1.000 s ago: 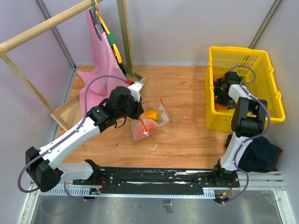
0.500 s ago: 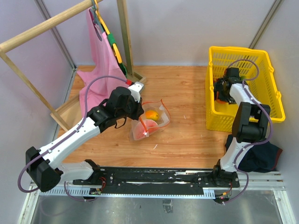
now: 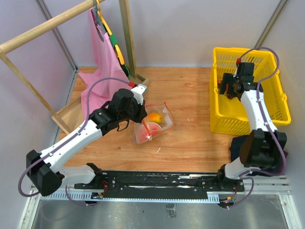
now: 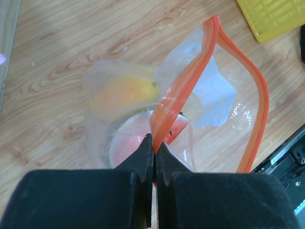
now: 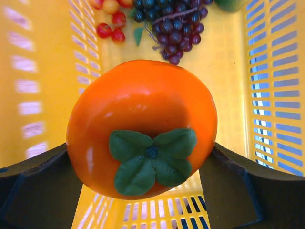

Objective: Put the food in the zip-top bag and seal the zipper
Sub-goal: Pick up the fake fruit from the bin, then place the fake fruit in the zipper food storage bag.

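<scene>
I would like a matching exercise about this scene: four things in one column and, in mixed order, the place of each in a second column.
Things:
1. persimmon
2. grape bunch
3. mango
4. zipper

Places:
A. pinched in the left pincer
B. lying on the floor of the yellow basket
C. inside the zip-top bag
D. held in the right pincer

Pairs: 1-D, 2-B, 3-C, 4-A

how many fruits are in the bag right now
2: a mango farther inside the bag and a watermelon slice by the left pincer clamping the zipper. Crinkled plastic may hide others. The right pincer holds a persimmon over the basket.
</scene>
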### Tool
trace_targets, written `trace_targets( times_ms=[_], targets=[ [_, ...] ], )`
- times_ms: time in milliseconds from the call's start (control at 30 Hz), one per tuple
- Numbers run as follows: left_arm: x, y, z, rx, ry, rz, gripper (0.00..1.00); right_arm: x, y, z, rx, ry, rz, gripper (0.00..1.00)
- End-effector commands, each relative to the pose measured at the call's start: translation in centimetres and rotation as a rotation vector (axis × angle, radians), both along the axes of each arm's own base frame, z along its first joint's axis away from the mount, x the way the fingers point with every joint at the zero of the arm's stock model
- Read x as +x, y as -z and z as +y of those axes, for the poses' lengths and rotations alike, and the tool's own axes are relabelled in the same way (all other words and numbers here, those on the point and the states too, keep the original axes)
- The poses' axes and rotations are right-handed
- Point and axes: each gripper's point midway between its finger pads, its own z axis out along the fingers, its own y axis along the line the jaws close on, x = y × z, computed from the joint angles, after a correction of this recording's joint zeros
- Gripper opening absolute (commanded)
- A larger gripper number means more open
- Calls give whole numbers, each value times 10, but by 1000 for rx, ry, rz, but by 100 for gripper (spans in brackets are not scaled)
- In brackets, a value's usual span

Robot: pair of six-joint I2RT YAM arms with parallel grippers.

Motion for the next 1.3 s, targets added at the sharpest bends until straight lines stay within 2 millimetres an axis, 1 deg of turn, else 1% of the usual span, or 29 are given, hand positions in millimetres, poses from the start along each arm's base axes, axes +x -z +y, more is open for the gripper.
trace_targets(
  times_ms=[0, 133, 233, 267, 367, 467, 633, 733, 867, 1000, 1100, 1267],
  targets=[
    [3, -3, -3, -23, 4, -5, 0, -11, -35, 19, -36, -47, -71, 56],
    [2, -2, -3, -24, 6, -2, 0, -20, -68, 39, -39, -112, -150, 56],
    [2, -1, -3, -23, 8, 1, 0, -28, -91, 59, -21, -193, -214, 56],
    [2, -1, -4, -24, 9, 0, 0, -32, -99, 70, -16, -235, -236, 56],
    [2, -1, -4, -26, 11, 2, 0, -42, -111, 102, -14, -356, -272, 56],
    [2, 0, -5, -26, 16, 8, 0, -54, -115, 142, -4, -495, -285, 56],
    [2, 1, -5, -26, 16, 8, 0, -79, -107, 212, 39, -729, -274, 57],
    [1, -1, -5, -29, 17, 7, 0, -96, -97, 249, 59, -852, -260, 57],
    [1, -2, -6, -34, 19, 5, 0, -117, -79, 290, 111, -994, -249, 57],
    [1, -5, -6, -41, 20, -2, 0, -135, -62, 320, 201, -1090, -239, 57],
    [0, -8, -6, -52, 28, -6, 0, -149, -55, 341, 252, -1158, -252, 58],
    [-2, -12, -9, -75, 45, -8, 0, -166, -39, 366, 297, -1247, -225, 59]
  ],
)
